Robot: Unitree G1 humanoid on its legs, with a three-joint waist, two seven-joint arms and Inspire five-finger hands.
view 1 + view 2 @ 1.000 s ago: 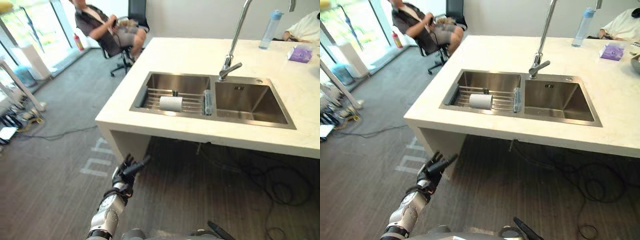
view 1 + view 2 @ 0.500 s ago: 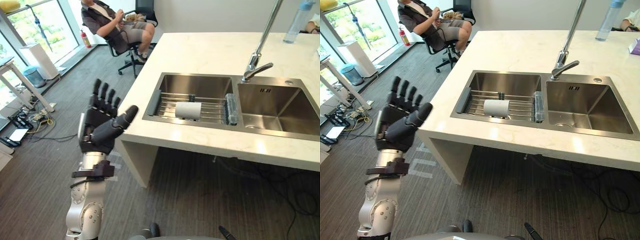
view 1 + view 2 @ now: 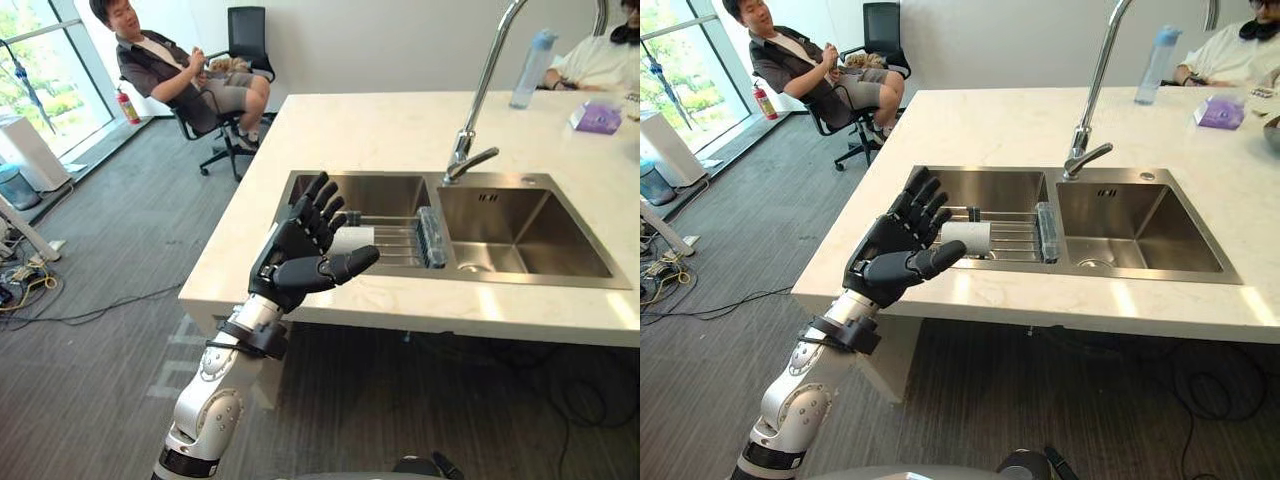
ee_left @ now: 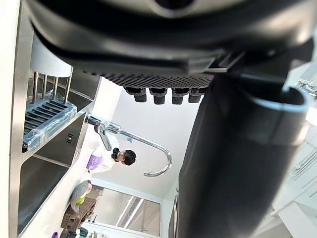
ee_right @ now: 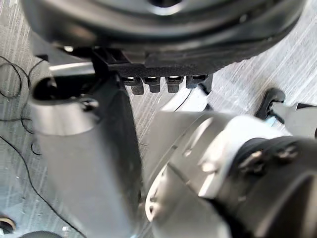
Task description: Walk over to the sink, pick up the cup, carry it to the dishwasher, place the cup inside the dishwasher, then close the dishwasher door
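One left hand (image 3: pixel 890 262) raised upright, fingers spread, thumb out, near cup (image 3: pixel 970 238) in sink (image 3: pixel 1140 274)

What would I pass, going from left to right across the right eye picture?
seated person → left hand → white cup → tap → blue bottle → purple box

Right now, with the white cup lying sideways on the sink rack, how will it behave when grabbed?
The cup lies on its side on the wire rack, so it may roll if nudged. It looks smooth, so probably light but slippery. The open left hand is not touching it.
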